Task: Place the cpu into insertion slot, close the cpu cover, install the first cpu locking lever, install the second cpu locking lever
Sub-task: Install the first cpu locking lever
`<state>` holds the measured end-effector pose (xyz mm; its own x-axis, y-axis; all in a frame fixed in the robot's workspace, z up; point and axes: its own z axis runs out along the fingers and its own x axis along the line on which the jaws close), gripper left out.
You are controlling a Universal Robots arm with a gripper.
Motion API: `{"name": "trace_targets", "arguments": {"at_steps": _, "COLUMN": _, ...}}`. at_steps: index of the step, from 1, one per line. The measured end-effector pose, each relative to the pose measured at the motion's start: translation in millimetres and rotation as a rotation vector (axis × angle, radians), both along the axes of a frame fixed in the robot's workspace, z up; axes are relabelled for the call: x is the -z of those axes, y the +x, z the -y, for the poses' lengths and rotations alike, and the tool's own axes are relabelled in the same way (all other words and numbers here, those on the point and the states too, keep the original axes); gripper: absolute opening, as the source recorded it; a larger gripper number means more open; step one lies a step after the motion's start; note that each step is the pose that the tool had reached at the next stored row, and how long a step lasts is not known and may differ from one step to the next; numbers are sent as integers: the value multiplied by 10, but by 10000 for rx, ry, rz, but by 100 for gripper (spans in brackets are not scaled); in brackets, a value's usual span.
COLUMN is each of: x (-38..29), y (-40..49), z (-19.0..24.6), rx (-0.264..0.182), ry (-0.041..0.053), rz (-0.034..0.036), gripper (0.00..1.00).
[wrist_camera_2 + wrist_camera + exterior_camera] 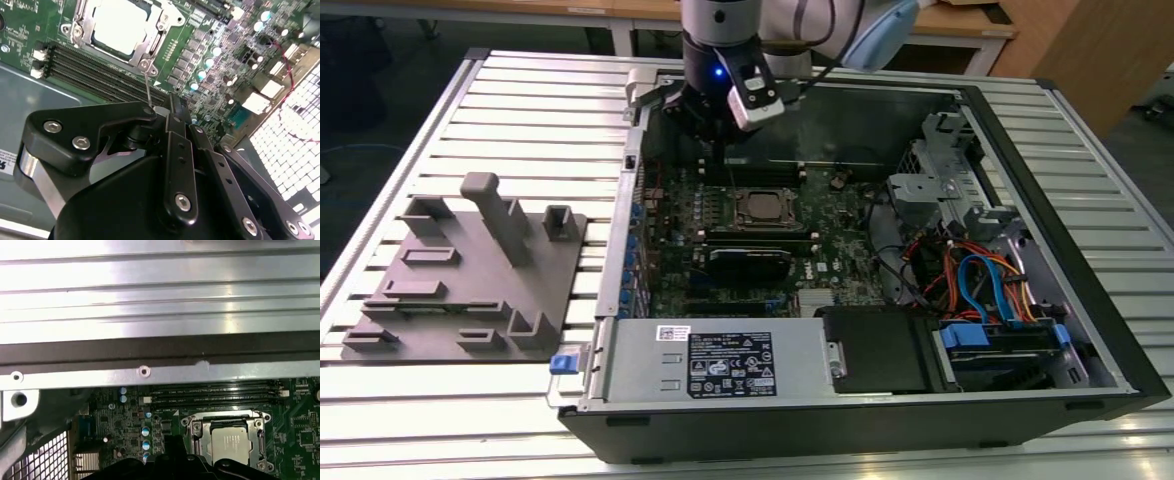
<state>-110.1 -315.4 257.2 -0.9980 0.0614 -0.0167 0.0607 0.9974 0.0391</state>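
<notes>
Two steps appear done: the cpu (117, 25) is seated, the cpu cover (82, 25) lowered; a raised locking lever (147, 90) is met by the closed gripper (167, 107)

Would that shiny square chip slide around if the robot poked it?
Probably not: the cpu lies flat, with the cpu cover framing its edges, so a sideways poke would likely meet metal. It looks stiff, being a flat plate with a metal top. It is probably light too, since it seems so thin.
</notes>
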Motion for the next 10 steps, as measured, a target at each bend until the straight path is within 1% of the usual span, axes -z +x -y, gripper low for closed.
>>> {"name": "trace_targets", "arguments": {"at_steps": 6, "x": 3, "y": 3, "z": -48, "rx": -35, "ry": 5, "rz": 0, "gripper": 10}}
{"name": "trace_targets", "arguments": {"at_steps": 10, "x": 4, "y": 44, "z": -57, "rx": -42, "ry": 5, "rz": 0, "gripper": 10}}
